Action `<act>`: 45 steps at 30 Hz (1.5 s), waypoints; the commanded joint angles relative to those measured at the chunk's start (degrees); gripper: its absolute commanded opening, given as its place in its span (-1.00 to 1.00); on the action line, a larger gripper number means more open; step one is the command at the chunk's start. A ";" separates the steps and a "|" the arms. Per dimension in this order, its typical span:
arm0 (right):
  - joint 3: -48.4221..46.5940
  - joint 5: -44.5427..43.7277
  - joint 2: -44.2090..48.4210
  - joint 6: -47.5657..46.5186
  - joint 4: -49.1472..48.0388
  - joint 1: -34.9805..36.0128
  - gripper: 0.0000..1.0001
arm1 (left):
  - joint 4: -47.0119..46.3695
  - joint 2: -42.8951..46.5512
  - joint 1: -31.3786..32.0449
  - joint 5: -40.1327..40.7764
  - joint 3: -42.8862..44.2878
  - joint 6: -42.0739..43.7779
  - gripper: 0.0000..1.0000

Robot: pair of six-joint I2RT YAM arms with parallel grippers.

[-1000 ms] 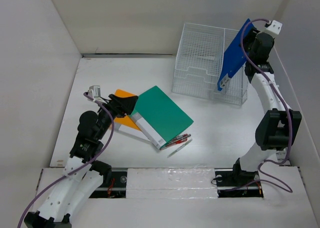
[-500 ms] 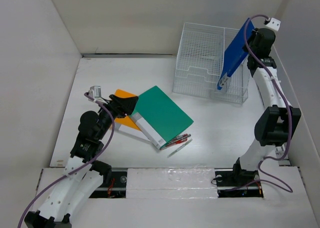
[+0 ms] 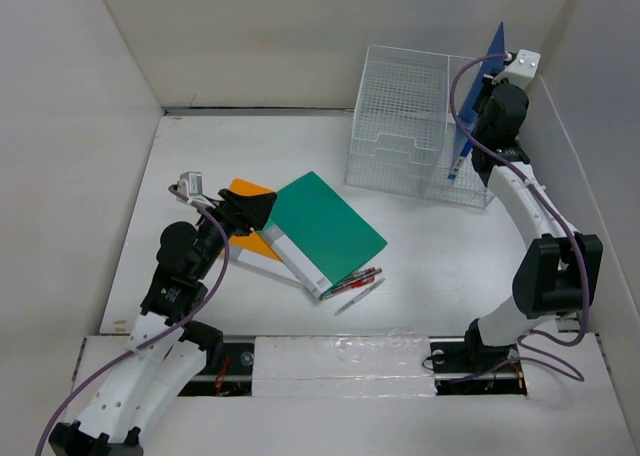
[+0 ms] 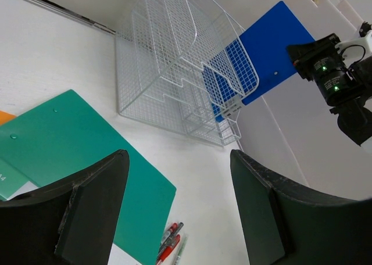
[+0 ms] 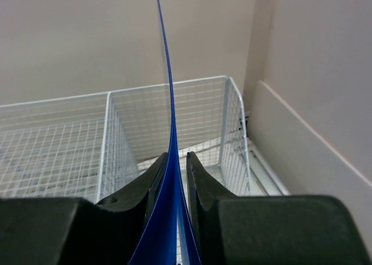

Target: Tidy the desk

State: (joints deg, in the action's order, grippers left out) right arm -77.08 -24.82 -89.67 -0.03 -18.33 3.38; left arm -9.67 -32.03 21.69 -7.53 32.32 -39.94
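Note:
The desk [image 3: 450,266] is a white tabletop with panel walls. My right gripper [image 3: 484,84] is shut on a blue folder [image 3: 489,56], held upright and edge-on in the right slot of the white wire-mesh organizer [image 3: 405,126]. In the right wrist view the gripper [image 5: 176,156] pinches the folder [image 5: 170,131]. My left gripper [image 3: 262,206] is open and empty, hovering over the left edge of a green folder [image 3: 325,226]. In the left wrist view the gripper [image 4: 179,154] looks past the green folder [image 4: 64,137] to the blue folder [image 4: 273,44].
An orange folder [image 3: 245,191] with a white spine label lies under the green folder. Red and clear pens [image 3: 355,284] lie beside its near corner, also in the left wrist view [image 4: 170,242]. The organizer [image 4: 174,73] stands at the back right near the wall.
My right arm swung the blue folder from a slant in front of the organizer to upright and edge-on at the right slot. The left arm has not moved.

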 commanded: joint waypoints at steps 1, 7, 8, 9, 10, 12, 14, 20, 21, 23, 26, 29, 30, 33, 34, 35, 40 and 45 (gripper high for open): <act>-0.70 -3.22 0.11 -4.71 -12.95 -0.04 -1.00 | -3.07 0.39 0.19 -1.00 -0.15 -0.22 0.32; -2.81 -1.46 -1.91 -5.15 -17.53 -0.04 -1.00 | -3.07 0.21 0.19 -0.91 -0.23 -0.22 0.32; -3.08 -0.94 -2.44 -5.24 -17.97 -0.04 -1.00 | -2.99 0.21 0.19 -0.82 -0.24 -0.14 0.32; -3.69 -0.06 -2.70 -5.24 -18.49 -0.04 -1.00 | -2.98 0.13 0.19 -0.82 -0.24 -0.13 0.32; -4.13 0.47 -2.97 -5.15 -18.33 -0.04 -1.00 | -2.98 -0.05 0.19 -0.82 -0.24 -0.13 0.32; -4.31 1.17 -3.58 -4.89 -18.32 -0.04 -1.00 | -2.98 -0.22 0.19 -0.73 -0.15 -0.13 0.32; -3.26 1.70 -3.58 -4.45 -19.37 -0.04 -1.00 | -3.42 -0.31 0.19 -0.73 -0.32 -0.31 0.32; 0.17 4.33 -4.99 -2.08 -20.35 -0.56 -1.00 | -3.34 -0.75 0.19 -0.56 -0.24 -0.22 0.32; 0.78 4.43 -4.99 -1.73 -20.52 -0.56 -1.00 | -3.25 -0.75 0.19 -0.47 -0.24 -0.22 0.32; 2.28 5.13 -5.69 -1.20 -20.52 -0.56 -1.00 | -3.34 -0.75 0.19 -0.56 -0.15 -0.22 0.32; 4.73 5.74 -5.69 -0.50 -20.78 -0.56 -1.00 | -3.16 -0.75 0.19 -0.47 -0.15 -0.22 0.32; 5.97 7.15 -4.99 -0.06 -20.52 -1.09 -1.00 | -3.42 -0.84 0.19 -0.56 -0.23 -0.31 0.32; 5.71 8.89 -4.99 -0.14 -19.22 -1.70 -1.00 | -3.51 -0.93 0.19 -0.64 -0.32 -0.31 0.32; 2.74 10.84 -6.39 2.58 -13.35 -2.84 -1.00 | -3.51 -0.75 0.19 -0.64 -0.24 -0.31 0.32; 2.29 11.02 -6.66 3.10 -12.44 -2.85 -1.00 | -3.42 -0.58 0.19 -0.64 -0.41 -0.31 0.32; 2.11 11.02 -6.92 3.37 -11.74 -2.85 -0.94 | -3.34 -0.49 0.19 -0.47 -0.41 -0.22 0.32; 1.67 10.23 -7.37 6.09 -7.52 -3.46 0.10 | -3.16 -0.40 0.19 -0.47 -0.41 -0.31 0.32; 0.70 9.88 -3.68 8.47 -2.70 -3.99 0.47 | -2.98 -0.40 0.19 -0.29 -0.41 -0.31 0.32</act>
State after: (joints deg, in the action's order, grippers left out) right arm -73.17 -15.18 -97.10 5.96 -23.81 -0.23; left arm -10.09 -32.86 21.69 -7.51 32.29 -39.99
